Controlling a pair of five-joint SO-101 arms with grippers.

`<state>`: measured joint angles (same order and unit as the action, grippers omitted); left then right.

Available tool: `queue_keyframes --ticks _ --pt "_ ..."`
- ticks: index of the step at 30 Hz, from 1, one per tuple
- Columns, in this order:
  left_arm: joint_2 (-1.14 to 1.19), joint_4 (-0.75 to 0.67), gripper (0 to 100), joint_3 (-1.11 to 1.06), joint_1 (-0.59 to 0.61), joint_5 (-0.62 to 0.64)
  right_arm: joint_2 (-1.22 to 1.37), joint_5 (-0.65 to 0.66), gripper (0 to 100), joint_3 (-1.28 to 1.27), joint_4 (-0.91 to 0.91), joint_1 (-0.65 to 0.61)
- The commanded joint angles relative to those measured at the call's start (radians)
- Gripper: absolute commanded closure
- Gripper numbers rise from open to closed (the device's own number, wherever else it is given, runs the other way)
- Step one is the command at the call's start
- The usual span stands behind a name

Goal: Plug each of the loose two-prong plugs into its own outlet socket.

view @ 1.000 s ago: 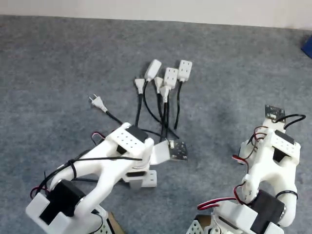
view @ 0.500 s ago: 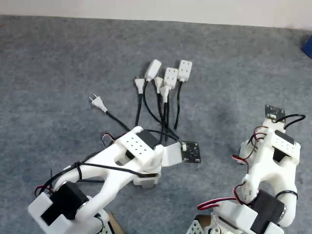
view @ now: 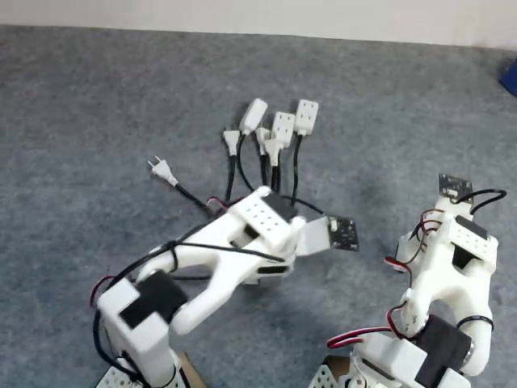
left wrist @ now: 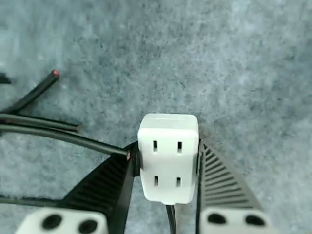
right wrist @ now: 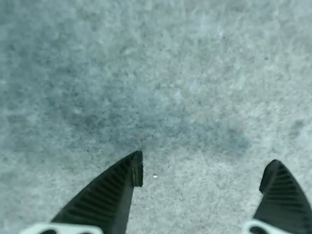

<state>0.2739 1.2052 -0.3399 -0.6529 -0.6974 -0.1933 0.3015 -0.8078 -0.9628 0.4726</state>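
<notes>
Sockets first: in the high view you have three white sockets (view: pixel 283 125) clustered at upper centre of the frame. A loose two-prong plug (view: pixel 162 170) lies left of them on the grey table (view: pixel 81 97), and the left arm (view: pixel 250 234) is stretched over the black cords (view: pixel 237 174). In the left wrist view, your left gripper (left wrist: pixel 168 146) is clamped on a white outlet socket (left wrist: pixel 168 163) at mid-frame. In the right wrist view, your right gripper (right wrist: pixel 204 161) has its fingers apart above the table.

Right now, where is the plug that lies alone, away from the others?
In the high view, the plug lies on the grey carpet, left of the three sockets.
</notes>
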Motion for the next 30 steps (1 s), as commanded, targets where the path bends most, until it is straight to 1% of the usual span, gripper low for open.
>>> queue_keyframes --ticks 1,3,8,12,21,24,27,30 --pt "0.042 0.052 100 0.094 -0.064 0.029 -0.015 0.014 63.0 0.005 -0.010 -0.007" --pt "0.042 0.061 99 0.091 -0.084 0.035 -0.015 0.015 63.0 0.005 -0.010 -0.007" --pt "0.041 0.109 87 0.077 -0.120 0.037 -0.013 0.015 63.0 0.004 -0.010 -0.007" --pt "0.039 0.124 89 0.084 -0.137 0.038 -0.013 0.015 63.0 0.004 -0.010 -0.008" --pt "0.039 0.150 88 0.097 -0.128 0.040 -0.013 0.015 63.0 0.004 -0.010 -0.010" --pt "0.039 0.150 88 0.137 -0.111 0.087 -0.013 0.015 63.0 0.004 -0.010 -0.010" --pt "0.039 0.150 81 0.183 -0.084 0.118 -0.013 0.015 63.0 0.004 -0.010 -0.010" --pt "0.039 0.150 74 0.206 -0.065 0.120 -0.013 0.015 63.0 0.004 -0.010 -0.010"
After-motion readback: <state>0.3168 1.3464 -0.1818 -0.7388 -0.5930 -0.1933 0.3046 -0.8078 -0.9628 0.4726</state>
